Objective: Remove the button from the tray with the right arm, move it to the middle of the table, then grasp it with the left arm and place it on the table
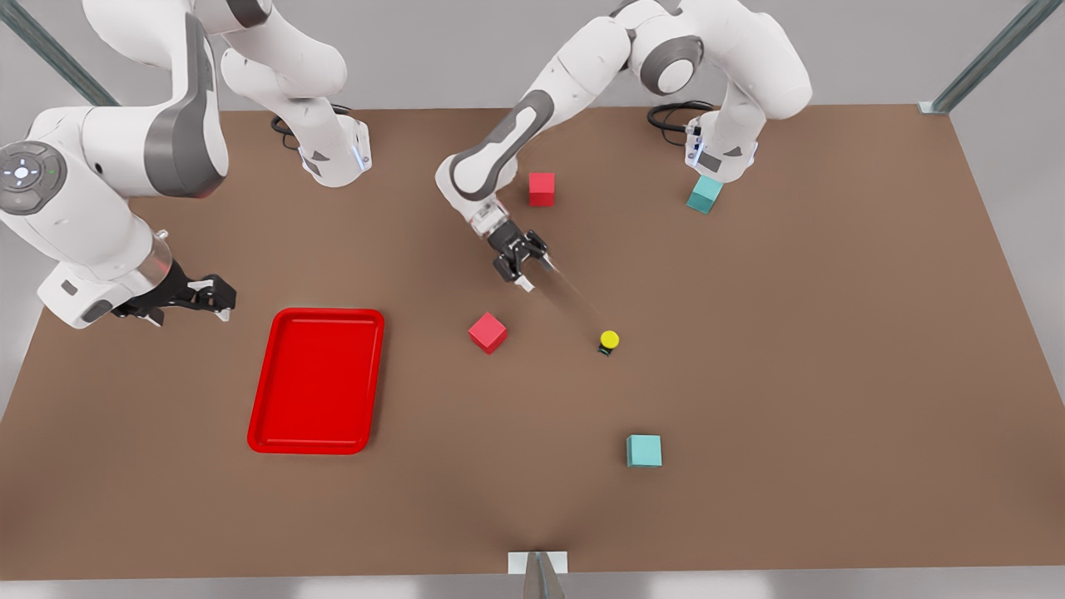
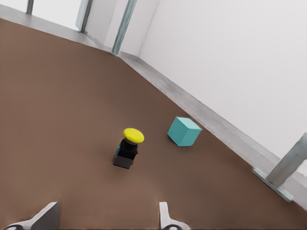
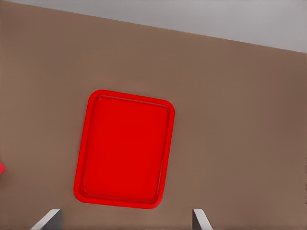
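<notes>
- Button (image 1: 609, 340) stands upright on the counter (image 1: 832, 349) near its middle, yellow cap up, free of both arms; the tray (image 1: 316, 381) holds nothing.
- Left gripper (image 1: 522, 259) hangs above and just short of the button, tilted toward it. In the left wrist view its fingers (image 2: 45, 216) sit spread wide with the button (image 2: 128, 148) ahead of them and nothing between — open, not gripping.
- Right gripper (image 1: 204, 294) waits beside the tray, at the front view's left; its fingers (image 3: 201, 219) are parted and empty, looking down on the tray (image 3: 124, 148).
- Judgement: the button already rests on the counter, so the placing looks done; what remains is likely a clean retreat of the left arm.
- To do that well — lift straight away from the button before swinging, so no finger clips the cap and tips the small body.
- If a re-grasp is needed: centre the fingers over the grey-and-black body, not the round cap, and close gently; it is tiny and likely slides.
- Nearby red cube (image 1: 487, 332) and teal cube (image 1: 644, 450) stand well apart from the button; keep the path between them.
</notes>
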Controlling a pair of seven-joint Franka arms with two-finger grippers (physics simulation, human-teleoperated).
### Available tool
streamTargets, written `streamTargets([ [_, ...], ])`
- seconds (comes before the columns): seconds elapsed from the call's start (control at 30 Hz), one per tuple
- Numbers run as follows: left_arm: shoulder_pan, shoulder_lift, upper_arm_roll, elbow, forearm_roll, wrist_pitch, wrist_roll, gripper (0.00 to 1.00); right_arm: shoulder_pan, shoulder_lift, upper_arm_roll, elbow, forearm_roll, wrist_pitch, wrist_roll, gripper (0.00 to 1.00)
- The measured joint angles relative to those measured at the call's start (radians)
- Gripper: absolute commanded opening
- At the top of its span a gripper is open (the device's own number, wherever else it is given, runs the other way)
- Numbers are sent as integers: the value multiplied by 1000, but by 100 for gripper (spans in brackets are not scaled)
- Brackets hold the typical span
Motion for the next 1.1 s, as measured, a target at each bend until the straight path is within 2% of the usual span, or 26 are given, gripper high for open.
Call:
streamTargets([
  [0.03,26,-70,12,75,-103,-11,62,99,0,0,0,-1,0,0,0,100],
  [0.07,116,-155,23,126,-230,-21,139,99,1,0,0,-1,0,0,0,100],
  [0.13,479,-283,30,185,-527,-62,341,100,1,1,0,-2,0,0,0,100],
  [0.2,818,-325,38,257,-724,-126,576,100,1,1,0,-2,1,0,0,100],
  [0.27,932,-415,45,273,-817,-183,795,100,1,2,0,-2,1,0,0,100],
  [0.33,1024,-585,-5,189,-832,-222,994,100,2,1,0,-4,1,-1,0,100],
  [0.4,1052,-709,-29,35,-825,-221,1172,100,1,1,0,-5,3,-3,0,100],
  [0.5,1058,-748,-39,-91,-819,-178,1406,100,11,5,0,-5,10,-5,0,100],
  [0.8,1055,-764,-49,-108,-817,-134,1958,100,-6,8,-1,-6,73,-9,5,100],
  [1.1,1059,-765,-49,-108,-817,-129,2314,100,4,26,0,-4,76,-19,7,100],
])
